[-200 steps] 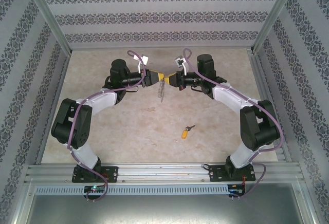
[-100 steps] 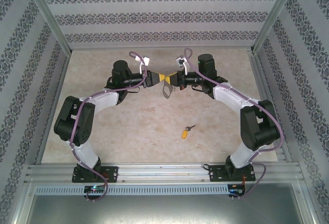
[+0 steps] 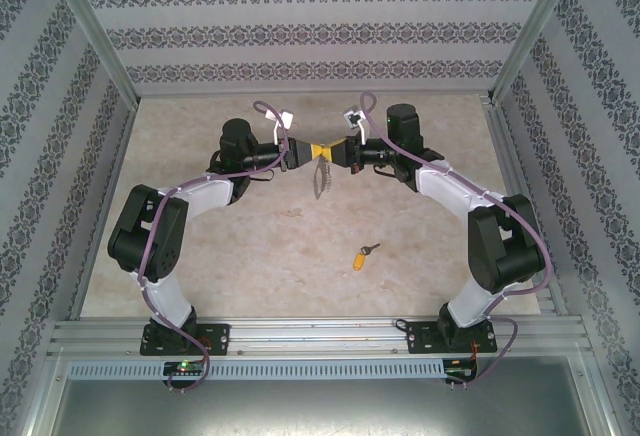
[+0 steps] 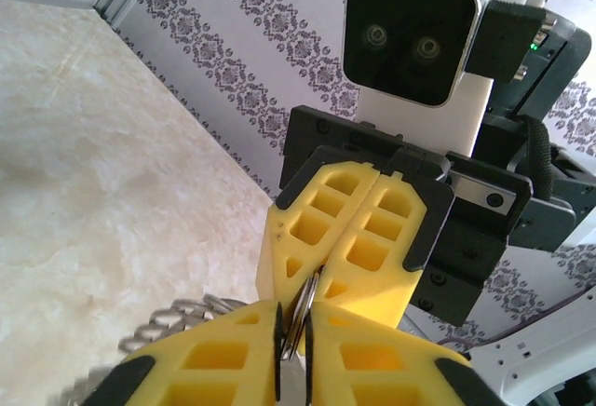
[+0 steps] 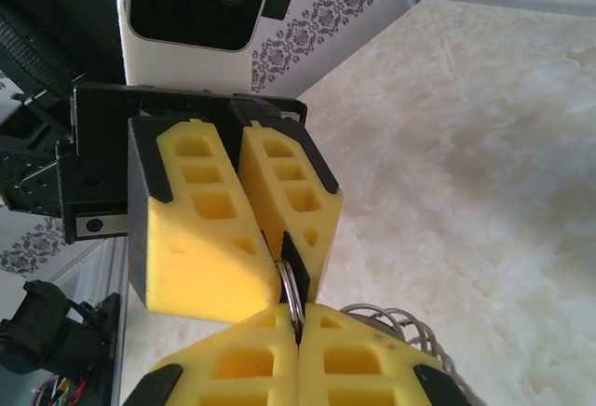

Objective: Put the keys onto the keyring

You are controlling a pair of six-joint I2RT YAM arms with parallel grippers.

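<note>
The keyring [image 3: 320, 172] is being pinched at the upper centre of the overhead frame, with the left fingers [image 4: 354, 327] closing around its thin ring and the right fingers [image 5: 270, 331] being pressed onto it. The key [image 3: 366, 256] is being left lying on the counter [image 3: 250, 246], lower right of centre, well apart.

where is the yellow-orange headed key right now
In the top view, the small key with the yellow-orange plastic head lies on the beige table, right of centre, closer to the front edge than the dark grey metal keyring.
</note>
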